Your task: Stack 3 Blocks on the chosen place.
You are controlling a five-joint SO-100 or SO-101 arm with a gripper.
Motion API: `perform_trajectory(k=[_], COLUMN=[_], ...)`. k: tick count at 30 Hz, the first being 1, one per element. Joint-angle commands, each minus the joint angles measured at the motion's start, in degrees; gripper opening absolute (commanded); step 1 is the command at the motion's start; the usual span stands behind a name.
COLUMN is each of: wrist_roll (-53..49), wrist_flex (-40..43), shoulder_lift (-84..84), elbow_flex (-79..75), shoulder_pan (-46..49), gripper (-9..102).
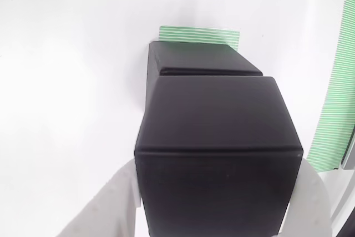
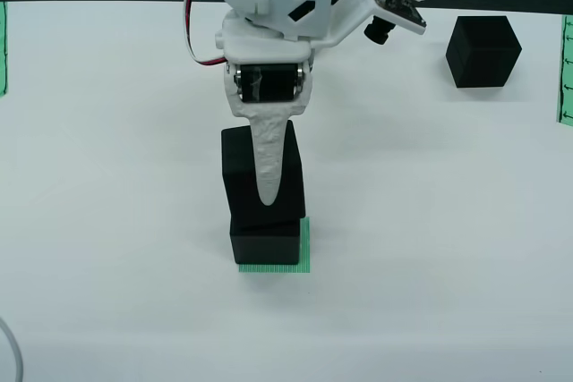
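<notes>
Matte black cube (image 2: 246, 178), rounded edges, clenched between white fingers (image 2: 269, 167) atop another cube (image 2: 265, 239) on the green-striped patch (image 2: 304, 252).

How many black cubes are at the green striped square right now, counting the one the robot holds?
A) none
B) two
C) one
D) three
B: one cube sits on the green striped square and the robot's jaws hold a second cube on top of it, a little tilted; the third cube stands apart at the upper right of the overhead view.

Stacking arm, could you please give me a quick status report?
Gripper shut on second black cube, over first cube on striped green patch. Third cube waiting far right. Nothing obstructing.
</notes>
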Motion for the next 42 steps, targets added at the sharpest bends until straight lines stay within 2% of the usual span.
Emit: perform_trajectory(k=[1, 17, 25, 35, 38, 42], wrist_roll=[-0.09, -0.62, -3.08, -27.77, -31.38, -31.55], wrist_flex=[0.09, 0.09, 0.09, 0.09, 0.09, 0.09], shoulder_lift=[-0.18, -1.05, 2.20, 22.59, 26.72, 26.54], elbow_flex=[-2.81, -3.34, -1.76, 6.06, 7.65, 10.55], shoulder_pan=[-0.09, -0.53, -2.11, -15.29, -22.15, -35.77], gripper=[21, 38, 39, 39, 39, 39])
